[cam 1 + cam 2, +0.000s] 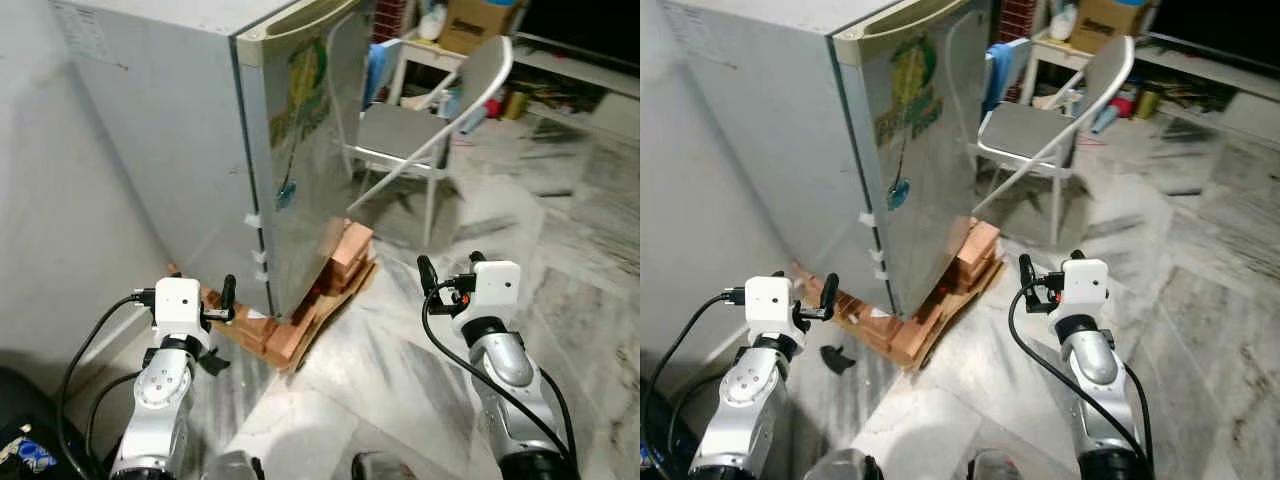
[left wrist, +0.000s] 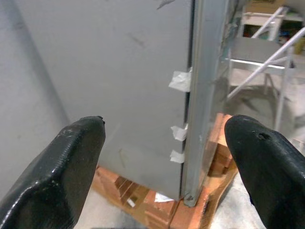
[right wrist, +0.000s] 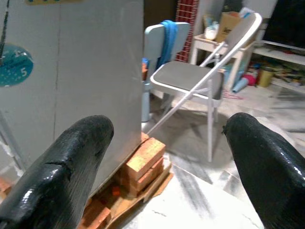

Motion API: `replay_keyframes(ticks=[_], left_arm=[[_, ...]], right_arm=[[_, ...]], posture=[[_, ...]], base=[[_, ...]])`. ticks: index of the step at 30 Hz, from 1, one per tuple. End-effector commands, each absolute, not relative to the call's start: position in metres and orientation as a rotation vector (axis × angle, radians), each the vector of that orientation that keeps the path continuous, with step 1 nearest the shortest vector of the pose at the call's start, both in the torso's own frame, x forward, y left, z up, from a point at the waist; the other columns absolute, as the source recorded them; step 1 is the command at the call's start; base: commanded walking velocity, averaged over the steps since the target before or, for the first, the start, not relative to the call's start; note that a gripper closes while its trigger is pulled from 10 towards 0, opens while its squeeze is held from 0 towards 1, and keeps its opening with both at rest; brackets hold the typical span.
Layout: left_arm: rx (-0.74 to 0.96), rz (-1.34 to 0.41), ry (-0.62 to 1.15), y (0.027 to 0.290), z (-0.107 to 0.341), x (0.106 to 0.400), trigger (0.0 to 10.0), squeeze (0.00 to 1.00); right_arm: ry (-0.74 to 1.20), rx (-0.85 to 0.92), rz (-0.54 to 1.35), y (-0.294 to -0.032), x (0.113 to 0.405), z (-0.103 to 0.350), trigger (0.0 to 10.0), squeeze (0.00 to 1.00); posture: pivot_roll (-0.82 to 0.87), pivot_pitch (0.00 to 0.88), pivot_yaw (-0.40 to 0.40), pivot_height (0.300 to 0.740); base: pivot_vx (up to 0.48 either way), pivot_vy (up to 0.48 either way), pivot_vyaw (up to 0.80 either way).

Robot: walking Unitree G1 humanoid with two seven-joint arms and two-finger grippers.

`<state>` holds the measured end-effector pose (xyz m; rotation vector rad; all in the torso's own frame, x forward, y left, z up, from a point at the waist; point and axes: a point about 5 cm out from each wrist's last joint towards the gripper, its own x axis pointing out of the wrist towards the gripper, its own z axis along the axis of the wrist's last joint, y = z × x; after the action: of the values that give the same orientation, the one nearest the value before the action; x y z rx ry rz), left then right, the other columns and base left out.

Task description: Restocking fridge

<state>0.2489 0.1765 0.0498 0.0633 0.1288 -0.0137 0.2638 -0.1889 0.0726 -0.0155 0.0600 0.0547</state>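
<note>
Ahead of the left claw (image 2: 164, 162) with its black fingers spread wide stands a grey fridge (image 1: 190, 130) with a cream top edge, a green and yellow sticker (image 1: 305, 85), white tape bits (image 2: 180, 81) and orange-red bricks (image 1: 345, 250) beneath. Beyond the right claw (image 3: 167, 157), also black and parted, are a grey folding chair (image 3: 190, 78), a blue cloth (image 3: 167, 36) and a grey-veined white marble floor (image 1: 400, 370).

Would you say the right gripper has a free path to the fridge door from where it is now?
Probably yes: the right gripper is open and empty, with only bare floor between it and the closed fridge door. The folding chair stands off to the side.
</note>
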Motion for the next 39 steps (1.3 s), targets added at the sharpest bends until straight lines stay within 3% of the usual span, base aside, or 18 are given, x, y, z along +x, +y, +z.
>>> replay_keyframes(ticks=[1,18,25,39], left_arm=[[0.070,-0.011,0.129,0.177,0.050,0.249,10.0,0.00],[0.070,-0.011,0.129,0.177,0.050,0.249,10.0,0.00],[0.064,-0.064,0.116,0.166,0.051,0.250,10.0,0.00],[0.051,-0.084,0.110,0.162,0.051,0.249,10.0,0.00]], right_arm=[[0.057,-0.014,0.045,-0.190,0.264,0.073,10.0,0.00],[0.057,-0.014,0.045,-0.190,0.264,0.073,10.0,0.00],[0.006,-0.031,0.088,-0.185,0.266,0.080,10.0,0.00],[0.025,-0.008,0.085,-0.185,0.267,0.077,10.0,0.00]], posture=[[0.03,0.006,-0.017,0.740],[0.03,0.006,-0.017,0.740],[0.02,0.012,-0.015,0.740],[0.02,0.017,-0.019,0.740]], base=[[0.000,0.251,-0.80],[0.000,0.251,-0.80],[0.000,0.000,0.00],[0.290,0.000,-0.06]])
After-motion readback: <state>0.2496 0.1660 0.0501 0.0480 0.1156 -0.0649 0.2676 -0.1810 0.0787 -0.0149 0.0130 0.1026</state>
